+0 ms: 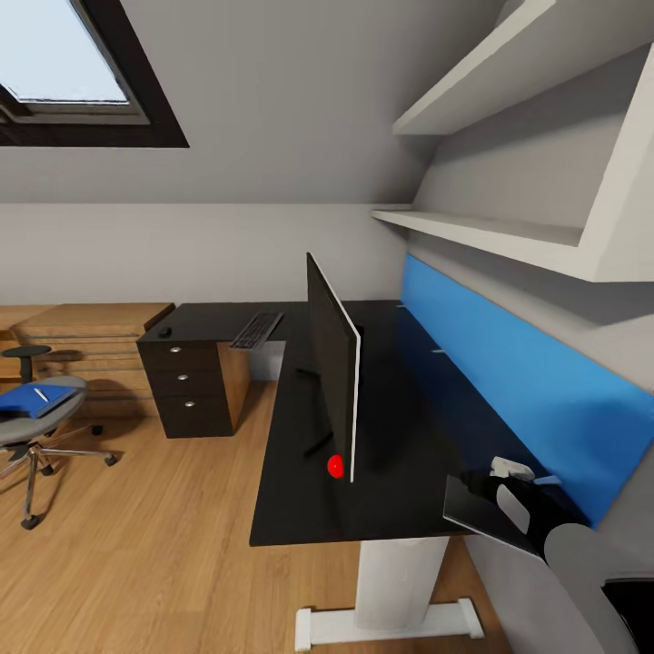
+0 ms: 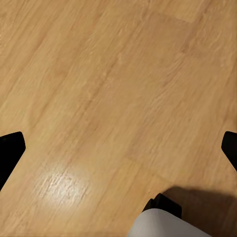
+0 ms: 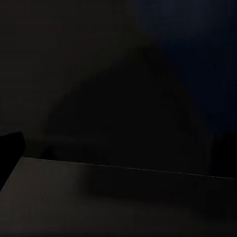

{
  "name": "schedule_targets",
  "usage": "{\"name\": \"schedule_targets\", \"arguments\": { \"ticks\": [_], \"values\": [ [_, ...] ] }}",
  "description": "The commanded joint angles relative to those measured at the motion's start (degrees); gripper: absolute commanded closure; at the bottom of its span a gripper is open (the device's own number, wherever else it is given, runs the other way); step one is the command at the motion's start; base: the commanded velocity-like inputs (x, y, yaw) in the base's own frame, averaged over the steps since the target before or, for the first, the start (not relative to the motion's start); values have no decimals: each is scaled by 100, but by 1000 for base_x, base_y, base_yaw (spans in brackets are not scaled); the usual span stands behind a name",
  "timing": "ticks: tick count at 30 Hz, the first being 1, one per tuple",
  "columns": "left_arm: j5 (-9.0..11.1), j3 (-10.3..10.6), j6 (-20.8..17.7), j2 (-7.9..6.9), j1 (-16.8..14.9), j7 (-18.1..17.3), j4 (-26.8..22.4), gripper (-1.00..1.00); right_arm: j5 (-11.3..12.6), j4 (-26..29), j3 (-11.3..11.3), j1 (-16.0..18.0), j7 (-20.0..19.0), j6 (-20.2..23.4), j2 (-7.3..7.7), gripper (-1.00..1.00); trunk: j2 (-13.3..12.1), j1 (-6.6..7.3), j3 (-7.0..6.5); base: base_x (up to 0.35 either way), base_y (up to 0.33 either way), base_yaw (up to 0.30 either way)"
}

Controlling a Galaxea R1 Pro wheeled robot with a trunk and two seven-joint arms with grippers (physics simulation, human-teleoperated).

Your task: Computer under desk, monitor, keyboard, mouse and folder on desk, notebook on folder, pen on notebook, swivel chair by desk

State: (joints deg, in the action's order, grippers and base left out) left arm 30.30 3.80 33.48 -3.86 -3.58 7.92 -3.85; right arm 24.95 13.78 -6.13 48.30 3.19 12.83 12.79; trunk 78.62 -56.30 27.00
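Monitor (image 1: 331, 363) stands edge-on on the black table (image 1: 400, 454), keyboard (image 1: 257, 330) and mouse (image 1: 164, 331) on its far wing. Folder (image 1: 36, 401) (pen (image 1: 41, 393) on top) lies on the swivel chair (image 1: 32, 427). Right arm's pincer (image 1: 509, 472) hovers over the table, grip state unclear; left pincer's fingertips (image 2: 11, 150) spread wide over the floor (image 2: 118, 89).

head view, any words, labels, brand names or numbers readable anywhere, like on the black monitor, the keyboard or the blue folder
None can be read.
Slim keyboard with dark keys: key legends too small to read.
Large black flat-panel monitor: seen edge-on, no brand visible.
Bright blue flat folder on the grey swivel chair: no label visible.
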Motion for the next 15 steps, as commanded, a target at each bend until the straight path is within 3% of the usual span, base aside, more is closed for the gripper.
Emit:
{"name": "schedule_targets", "arguments": {
  "ticks": [1,15],
  "values": [
    [2,42,10,0,-3,43,-2,-100,116,-84,-21,-4,38,53,4,-100,3,0,7,-7,3,0],
    [2,42,10,0,-3,43,-2,-100,109,-75,-32,-4,33,22,-2,-100,3,0,7,-1,0,0]
  ]
}}
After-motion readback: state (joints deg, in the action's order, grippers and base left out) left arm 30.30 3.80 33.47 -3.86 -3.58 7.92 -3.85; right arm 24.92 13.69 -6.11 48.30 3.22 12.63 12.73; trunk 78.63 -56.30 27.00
